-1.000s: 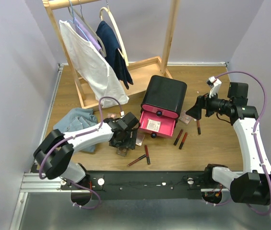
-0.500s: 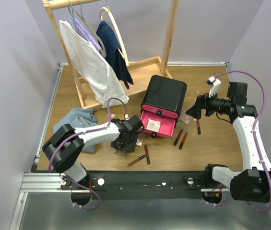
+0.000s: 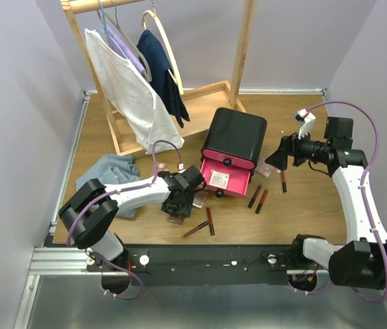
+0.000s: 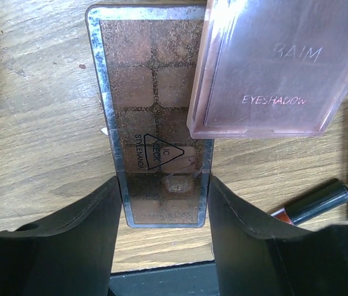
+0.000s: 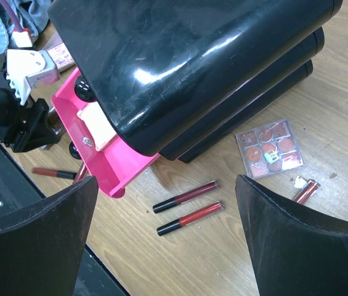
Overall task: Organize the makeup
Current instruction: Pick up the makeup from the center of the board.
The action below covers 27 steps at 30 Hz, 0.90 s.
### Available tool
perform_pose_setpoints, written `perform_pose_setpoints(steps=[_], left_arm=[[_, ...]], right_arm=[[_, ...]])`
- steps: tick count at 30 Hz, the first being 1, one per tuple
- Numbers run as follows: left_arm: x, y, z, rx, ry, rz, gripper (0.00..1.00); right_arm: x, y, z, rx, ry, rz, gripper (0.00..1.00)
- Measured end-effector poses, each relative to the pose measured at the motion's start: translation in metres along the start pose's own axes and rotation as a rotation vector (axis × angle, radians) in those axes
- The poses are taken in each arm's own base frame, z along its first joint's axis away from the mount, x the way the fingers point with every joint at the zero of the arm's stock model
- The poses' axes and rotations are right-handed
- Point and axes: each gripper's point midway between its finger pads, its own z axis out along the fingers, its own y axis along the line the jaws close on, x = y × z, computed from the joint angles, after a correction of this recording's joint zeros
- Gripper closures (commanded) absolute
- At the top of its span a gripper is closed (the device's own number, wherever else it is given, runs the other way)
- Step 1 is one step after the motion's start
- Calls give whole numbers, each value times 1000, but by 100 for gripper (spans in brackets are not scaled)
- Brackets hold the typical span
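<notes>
**Left pincer sits around a palette**

The left arm has come down a little since 1 second ago, and the right arm has stayed put. The left pincer has 1 finger on each long side of a brown eyeshadow palette lying flat on the surface. I cannot tell if it squeezes yet. A pink palette lies over its corner. The right pincer is wide apart and holds nothing. 2 lip tubes lie near the black box.

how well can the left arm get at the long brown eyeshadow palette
Probably yes: the left gripper straddles the near end of the palette, a finger on each side. The pink eyeshadow case overlaps only its far corner.
</notes>
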Motion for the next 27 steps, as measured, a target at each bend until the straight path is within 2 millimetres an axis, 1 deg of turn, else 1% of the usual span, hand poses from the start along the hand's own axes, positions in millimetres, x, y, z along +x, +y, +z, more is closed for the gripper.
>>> perform_pose_setpoints(steps=[4, 9, 12, 15, 23, 26, 27], left_arm=[[0, 1, -2, 11, -25, -15, 75], [8, 11, -6, 4, -46, -38, 77], [9, 15, -16, 19, -74, -55, 78], [3, 15, -32, 47, -128, -76, 78], [-4, 18, -64, 102, -220, -100, 79], [-11, 16, -77, 130, -260, -107, 79], [-15, 14, -84, 146, -283, -108, 79]], right_arm=[[0, 0, 0, -1, 0, 0, 0], [0, 1, 0, -3, -1, 0, 0], [0, 1, 0, -8, -2, 0, 0], [-1, 2, 0, -13, -3, 0, 0], [-1, 4, 0, -23, -6, 0, 0], [-1, 4, 0, -23, -6, 0, 0], [-1, 4, 0, -24, -6, 0, 0]])
